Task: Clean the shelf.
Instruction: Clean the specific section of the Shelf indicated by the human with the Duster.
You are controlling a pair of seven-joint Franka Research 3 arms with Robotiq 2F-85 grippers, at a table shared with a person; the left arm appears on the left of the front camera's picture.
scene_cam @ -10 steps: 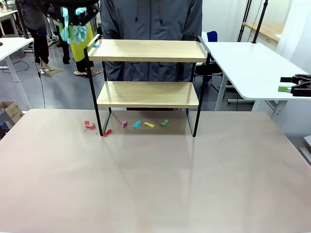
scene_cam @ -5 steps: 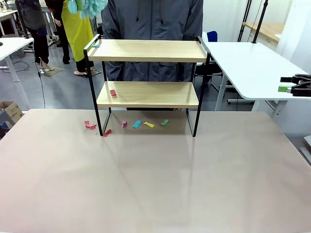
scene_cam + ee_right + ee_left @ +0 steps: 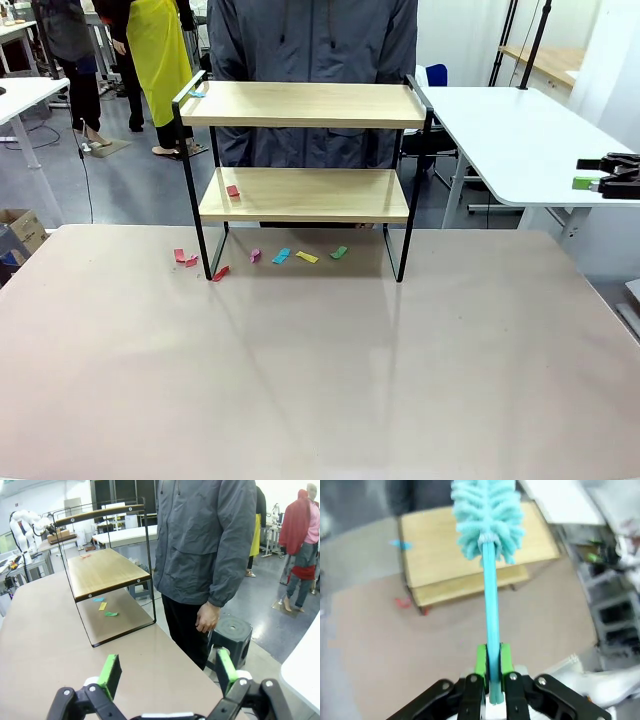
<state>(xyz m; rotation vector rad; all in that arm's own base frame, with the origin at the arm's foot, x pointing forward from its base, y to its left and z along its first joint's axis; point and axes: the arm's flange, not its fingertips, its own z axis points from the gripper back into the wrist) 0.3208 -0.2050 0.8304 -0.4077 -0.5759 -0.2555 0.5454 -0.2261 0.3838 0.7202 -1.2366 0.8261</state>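
Two wooden shelf [image 3: 300,104] boards; left tool [image 3: 493,656] clamps fluffy duster [image 3: 487,520], right tool [image 3: 167,669] gapes.

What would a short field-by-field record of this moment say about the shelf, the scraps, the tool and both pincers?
shelf: two-tier, standing at the far side of the table
top board: one blue scrap at its left end
lower board: one red scrap near its left end
tabletop: coloured scraps under and left of the shelf
left pincer: shut on teal duster, high above the shelf
right pincer: open, empty
person: standing behind the shelf
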